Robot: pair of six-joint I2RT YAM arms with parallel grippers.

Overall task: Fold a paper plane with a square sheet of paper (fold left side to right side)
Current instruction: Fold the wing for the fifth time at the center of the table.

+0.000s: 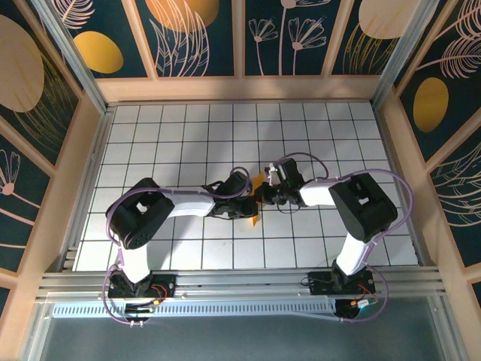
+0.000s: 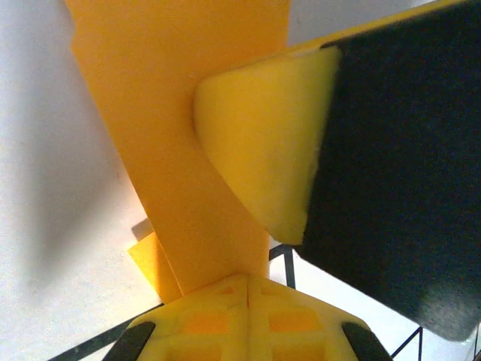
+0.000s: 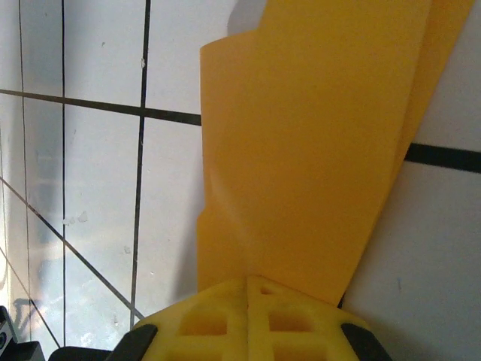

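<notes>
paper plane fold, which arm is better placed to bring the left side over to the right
Left, probably. The left gripper has its jaws shut on the orange paper, so it could carry its side across while the right gripper, also shut on it, anchors.

Orange-yellow sheet of paper (image 1: 257,182), folded into narrow layers; central on the table (image 1: 150,143).

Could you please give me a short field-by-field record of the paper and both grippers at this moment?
paper: orange, plain, folded into overlapping layers
left gripper: shut on paper, at one end
right gripper: shut on paper
arms: meeting near the middle of the table
table surface: white tiles with dark grid lines
</notes>
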